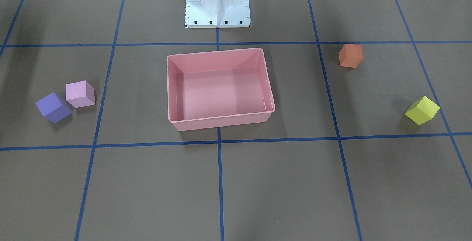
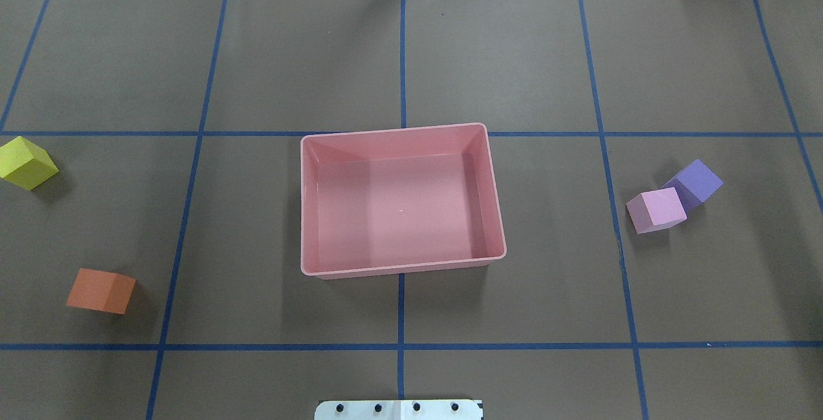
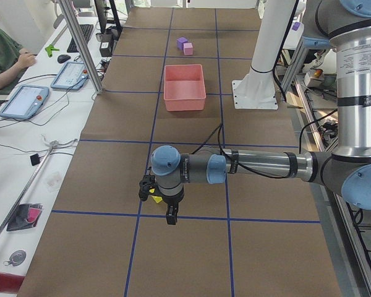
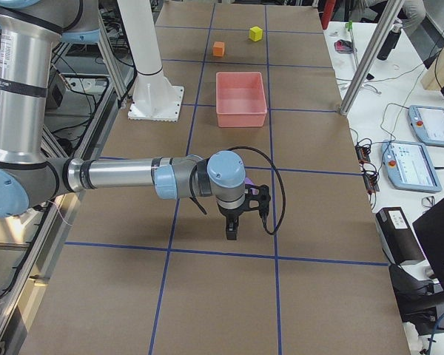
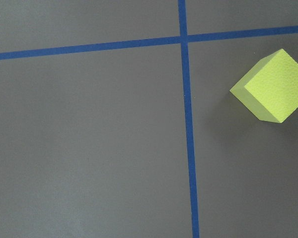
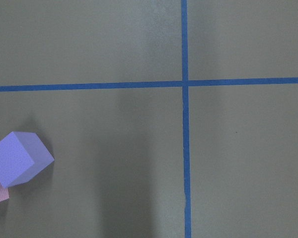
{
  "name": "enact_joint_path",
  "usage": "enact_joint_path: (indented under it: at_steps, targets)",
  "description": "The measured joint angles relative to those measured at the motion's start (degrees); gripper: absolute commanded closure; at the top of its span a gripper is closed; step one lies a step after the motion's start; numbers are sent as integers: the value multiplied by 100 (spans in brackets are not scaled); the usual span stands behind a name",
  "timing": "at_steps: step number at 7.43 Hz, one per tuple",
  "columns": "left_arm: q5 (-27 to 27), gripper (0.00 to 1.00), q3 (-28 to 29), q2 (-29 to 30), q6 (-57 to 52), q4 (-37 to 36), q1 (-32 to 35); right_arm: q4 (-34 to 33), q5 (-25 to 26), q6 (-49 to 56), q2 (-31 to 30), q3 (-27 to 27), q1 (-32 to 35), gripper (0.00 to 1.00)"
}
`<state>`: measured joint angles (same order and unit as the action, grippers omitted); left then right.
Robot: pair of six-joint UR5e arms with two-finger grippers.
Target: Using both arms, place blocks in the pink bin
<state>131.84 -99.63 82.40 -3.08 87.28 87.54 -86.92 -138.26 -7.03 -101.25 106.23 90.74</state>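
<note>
The pink bin point(image 2: 307, 208) stands empty in the middle of the table, also in the front view point(image 1: 221, 120). The orange block point(image 2: 101, 290) and the yellow block point(image 2: 27, 163) lie on the robot's left. The purple block point(image 2: 694, 183) and the light pink block point(image 2: 656, 210) touch each other on the robot's right. The left gripper point(image 3: 171, 218) hangs above the table near the yellow block point(image 5: 272, 87). The right gripper point(image 4: 231, 233) hangs near the purple block point(image 6: 19, 158). Both grippers show only in the side views, so I cannot tell whether they are open or shut.
The white base stand point(image 1: 217, 3) is behind the bin on the robot's side. Blue tape lines grid the brown table cover. An operator point(image 3: 3, 52) sits at a side bench with tablets point(image 3: 25, 101). Aluminium posts point(image 3: 80, 43) stand at the table's far edge.
</note>
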Motion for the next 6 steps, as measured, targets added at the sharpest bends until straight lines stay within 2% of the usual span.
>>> enact_joint_path:
  at_steps: [3,6]
  targets:
    - [-29,0,-24,85,-1,-2,0,-3,15,0,0,-14,-3,0]
    - [-28,0,-364,313,225,-2,-21,17,10,2,4,-9,-1,0]
